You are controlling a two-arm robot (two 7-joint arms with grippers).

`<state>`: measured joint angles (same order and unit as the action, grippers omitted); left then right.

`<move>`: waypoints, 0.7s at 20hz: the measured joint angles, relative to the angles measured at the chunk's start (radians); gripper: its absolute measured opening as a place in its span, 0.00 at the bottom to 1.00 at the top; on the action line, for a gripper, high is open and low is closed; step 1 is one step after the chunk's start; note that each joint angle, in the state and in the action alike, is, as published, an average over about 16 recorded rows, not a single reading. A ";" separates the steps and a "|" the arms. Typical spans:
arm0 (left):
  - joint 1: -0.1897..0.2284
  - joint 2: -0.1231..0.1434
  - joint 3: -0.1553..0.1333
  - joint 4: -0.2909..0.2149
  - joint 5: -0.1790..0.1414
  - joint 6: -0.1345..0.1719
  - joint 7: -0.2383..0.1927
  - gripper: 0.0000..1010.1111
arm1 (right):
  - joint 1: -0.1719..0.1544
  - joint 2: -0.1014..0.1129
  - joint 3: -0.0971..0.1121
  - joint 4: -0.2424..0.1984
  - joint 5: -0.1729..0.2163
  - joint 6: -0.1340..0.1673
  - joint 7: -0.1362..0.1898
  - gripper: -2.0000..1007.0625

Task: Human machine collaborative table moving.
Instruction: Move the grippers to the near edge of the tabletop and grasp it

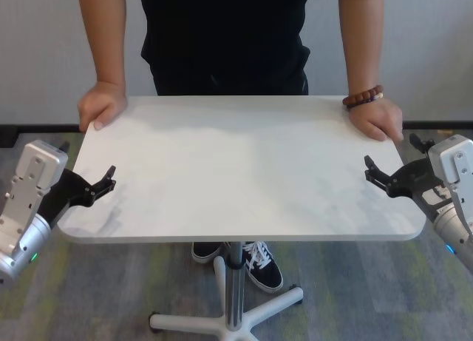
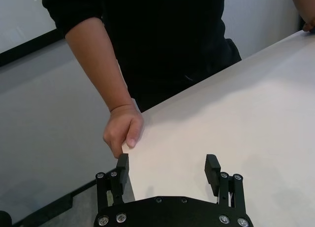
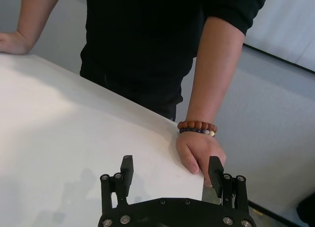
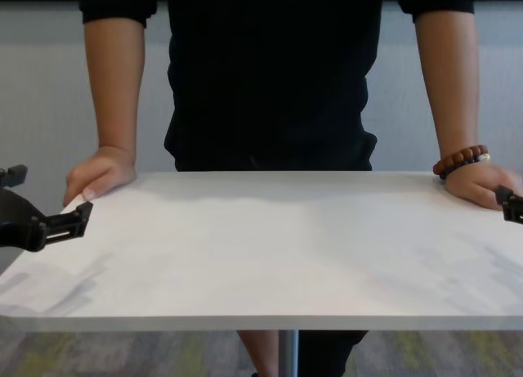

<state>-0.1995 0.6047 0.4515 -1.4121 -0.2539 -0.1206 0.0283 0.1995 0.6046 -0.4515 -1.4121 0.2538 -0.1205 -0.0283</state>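
The white table (image 1: pixel 244 171) stands between me and the human (image 1: pixel 222 38), who is dressed in black and rests a hand on each far corner (image 1: pixel 101 104) (image 1: pixel 377 119). A brown bead bracelet (image 1: pixel 362 98) circles the wrist on the right. My left gripper (image 1: pixel 103 184) is open at the table's left edge, near the front corner, holding nothing. At the right edge my right gripper (image 1: pixel 377 172) is also open and holding nothing, just short of the human's braceleted hand (image 3: pixel 199 155). The wrist views show each pair of black fingers (image 2: pixel 122 168) (image 3: pixel 127 168) spread over the tabletop's rim.
A slim grey pole leg (image 1: pixel 235 282) goes down to a white star-shaped base (image 1: pixel 222 322) on patterned carpet. The human's black-and-white sneakers (image 1: pixel 260 265) stand under the table beside the pole. A pale wall runs behind the human.
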 joint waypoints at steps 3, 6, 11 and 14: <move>0.000 0.000 0.000 0.000 0.000 0.000 0.000 0.99 | 0.000 0.000 0.000 0.000 0.000 0.000 0.000 1.00; 0.000 0.000 0.000 0.000 0.000 0.000 0.000 0.99 | 0.000 0.000 0.000 0.000 0.000 0.000 0.000 1.00; 0.000 0.000 0.000 0.000 0.000 0.000 0.000 0.99 | 0.000 0.000 0.000 0.000 0.000 0.000 0.000 1.00; 0.000 0.000 0.000 0.000 0.000 0.000 0.000 0.99 | 0.000 0.000 0.000 0.000 0.000 0.000 0.000 1.00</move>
<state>-0.1995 0.6047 0.4515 -1.4121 -0.2538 -0.1206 0.0283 0.1995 0.6047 -0.4515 -1.4121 0.2538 -0.1205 -0.0283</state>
